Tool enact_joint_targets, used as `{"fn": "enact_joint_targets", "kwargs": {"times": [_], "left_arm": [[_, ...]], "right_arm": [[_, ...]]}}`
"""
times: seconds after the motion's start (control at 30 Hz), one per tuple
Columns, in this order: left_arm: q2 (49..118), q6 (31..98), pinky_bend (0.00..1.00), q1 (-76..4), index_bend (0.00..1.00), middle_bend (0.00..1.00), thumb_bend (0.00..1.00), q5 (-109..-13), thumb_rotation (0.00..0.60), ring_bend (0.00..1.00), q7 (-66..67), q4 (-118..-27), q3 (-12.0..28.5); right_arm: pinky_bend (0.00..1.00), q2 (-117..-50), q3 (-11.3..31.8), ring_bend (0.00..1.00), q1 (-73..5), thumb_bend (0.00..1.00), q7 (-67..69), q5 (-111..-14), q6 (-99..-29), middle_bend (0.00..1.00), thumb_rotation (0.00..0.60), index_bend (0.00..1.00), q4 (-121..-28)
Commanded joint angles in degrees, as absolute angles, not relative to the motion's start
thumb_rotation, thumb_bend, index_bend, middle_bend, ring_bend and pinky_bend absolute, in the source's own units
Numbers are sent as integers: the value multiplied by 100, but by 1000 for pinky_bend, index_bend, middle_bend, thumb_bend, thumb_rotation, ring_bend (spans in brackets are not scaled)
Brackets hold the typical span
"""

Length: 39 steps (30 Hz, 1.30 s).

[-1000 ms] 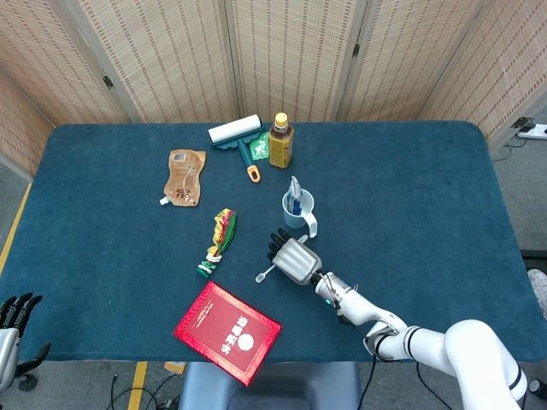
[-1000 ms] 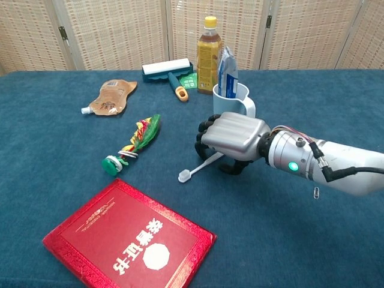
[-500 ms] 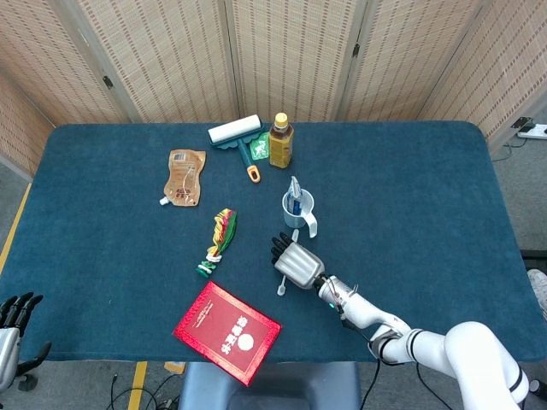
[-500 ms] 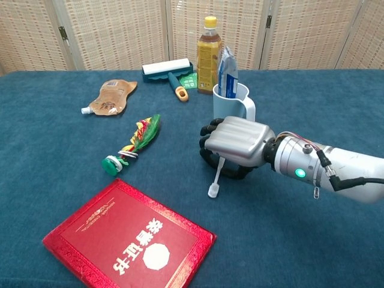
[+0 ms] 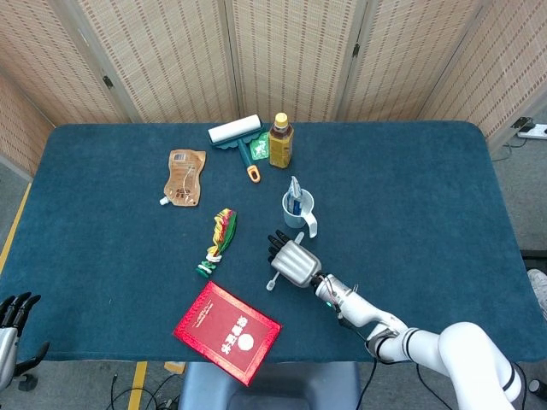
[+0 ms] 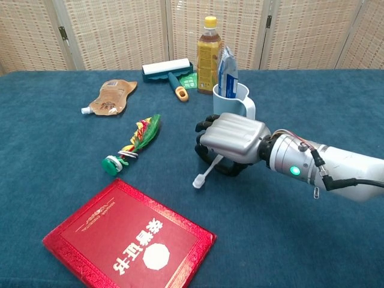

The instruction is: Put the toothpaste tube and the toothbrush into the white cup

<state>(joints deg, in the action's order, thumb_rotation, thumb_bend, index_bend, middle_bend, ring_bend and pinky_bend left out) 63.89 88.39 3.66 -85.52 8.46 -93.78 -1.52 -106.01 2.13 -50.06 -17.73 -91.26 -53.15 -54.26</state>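
Red booklet (image 6: pixel 129 237) lies flat nr the near edge of the tabletop (image 5: pixel 410 188), gold emblem + text on cover, left of centre. Left hand (image 5: pixel 12 314) sits off the near-left corner, above table level, fingers spread apart, holding nothing. Right hand (image 6: pixel 231 141) is just past the booklet, roughly mid-table, knuckles up, fingers curled down around the toothbrush (image 6: pixel 204 174); brush handle runs under the palm, white head sticks out toward near-left, tilted down, can't tell if the head touches the cloth. Right forearm runs off to the near-right edge, green LED lit at the wrist. Left of the hand, a green/yellow/red braided item (image 6: pixel 133 144) lies diagonally w/ green cap end nearest. Directly behind the hand, white cup (image 6: pixel 236 103) stands upright, handle on the hand side in head view; toothpaste tube (image 6: pixel 227 72) already stands in it, leaning, top poking above the rim. Further back twd the far edge: brown spout pouch (image 6: pixel 110 96) flat at left, lint roller (image 6: pixel 168 71) w/ orange-tipped handle, and a yellow-capped tea bottle (image 6: pixel 207 51) upright just behind the cup.
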Motion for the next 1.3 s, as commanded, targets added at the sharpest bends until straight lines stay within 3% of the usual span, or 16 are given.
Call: {"fn": "enact_joint_targets", "kwargs": {"times": [0.03, 0.37, 0.63, 1.1, 1.3], "left_arm": [[6388, 8839, 152, 362, 171, 151, 329, -8554, 600, 105, 852, -9381, -148], [6383, 8822, 152, 335, 171, 151, 329, -8575, 600, 105, 928, -9440, -141], [6367, 8801, 152, 306, 171, 151, 329, -8594, 600, 105, 996, -9507, -135], [6344, 8787, 152, 270, 171, 151, 329, -8645, 600, 105, 1091, -9608, -146], [6345, 8770, 152, 257, 171, 151, 329, -8629, 600, 105, 1132, -9636, -142]], "right_arm": [[179, -10509, 218, 152, -4930, 398, -1474, -9262, -5687, 388, 600, 665, -5674], [178, -9659, 520, 167, -4474, 398, 390, -9315, -7015, 407, 600, 692, -7544], [178, -8616, 817, 175, -4069, 398, 2097, -8847, -7301, 415, 600, 705, -8994], [178, -8046, 1542, 178, -3631, 387, 4217, -7708, -7164, 417, 600, 704, -9218], [178, -8126, 1919, 178, -3709, 382, 4498, -6909, -6570, 415, 600, 704, -8763]]}}
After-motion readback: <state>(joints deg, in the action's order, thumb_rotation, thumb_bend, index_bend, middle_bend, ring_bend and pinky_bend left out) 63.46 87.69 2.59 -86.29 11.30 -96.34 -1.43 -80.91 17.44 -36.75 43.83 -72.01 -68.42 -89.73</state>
